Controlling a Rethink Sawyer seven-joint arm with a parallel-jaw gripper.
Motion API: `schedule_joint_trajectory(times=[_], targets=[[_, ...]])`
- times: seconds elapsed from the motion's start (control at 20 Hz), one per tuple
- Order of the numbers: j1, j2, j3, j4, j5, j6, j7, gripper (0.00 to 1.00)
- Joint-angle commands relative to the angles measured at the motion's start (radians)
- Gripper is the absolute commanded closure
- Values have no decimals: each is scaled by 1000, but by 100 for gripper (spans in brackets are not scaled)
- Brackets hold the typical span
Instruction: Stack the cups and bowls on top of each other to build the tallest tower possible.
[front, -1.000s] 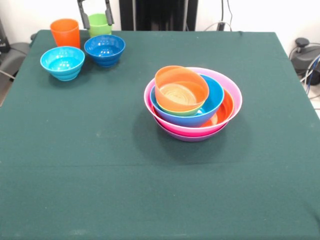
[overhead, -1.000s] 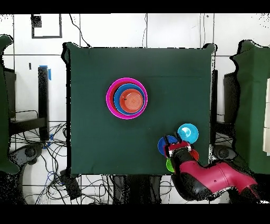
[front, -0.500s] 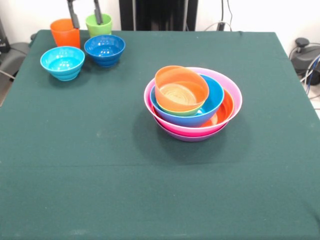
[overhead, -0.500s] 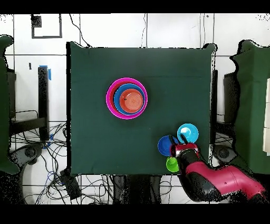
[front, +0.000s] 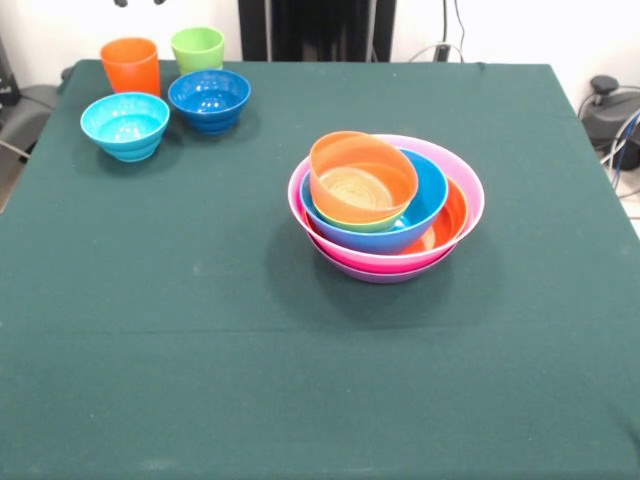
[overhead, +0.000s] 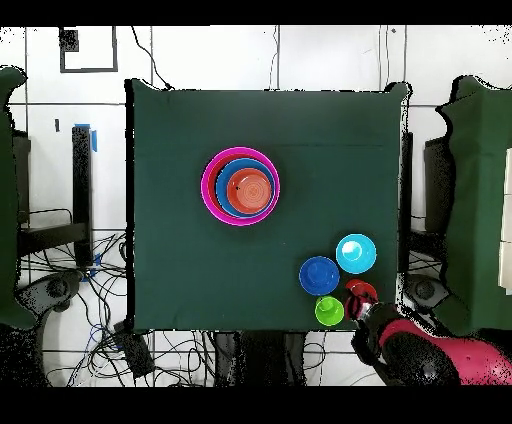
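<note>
The tower (front: 385, 205) stands right of the table's middle: a purple bowl at the bottom, then pink, orange and blue ones, with a small lime green bowl and a tilted small orange bowl (front: 362, 178) on top. At the far left corner stand the orange cup (front: 131, 65), the lime green cup (front: 198, 48), a dark blue bowl (front: 209, 98) and a light blue bowl (front: 125, 124). My gripper (front: 139, 2) shows only as two tips at the top edge, apart and open, above the orange cup and holding nothing. In the overhead view the arm (overhead: 430, 360) partly covers the orange cup (overhead: 360, 291).
The green cloth table (front: 200, 330) has white floor and cables around it. A dark device (front: 610, 110) sits past the right edge. The four loose pieces stand close together, the lime green cup (overhead: 329, 311) by the dark blue bowl (overhead: 319, 275).
The gripper left the lime green cup, which still stands in place. It rose and shifted left in the front view until only its tips show. The arm drew back in the overhead view.
</note>
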Motion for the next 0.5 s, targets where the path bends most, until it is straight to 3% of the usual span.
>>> schedule_joint_trajectory(times=[0.05, 0.25, 0.5], targets=[[103, 29, 38, 33, -118, 25, -196, 0], [87, 32, 33, 71, -200, -38, -184, 0], [13, -29, 110, 143, -153, -67, -204, 0]])
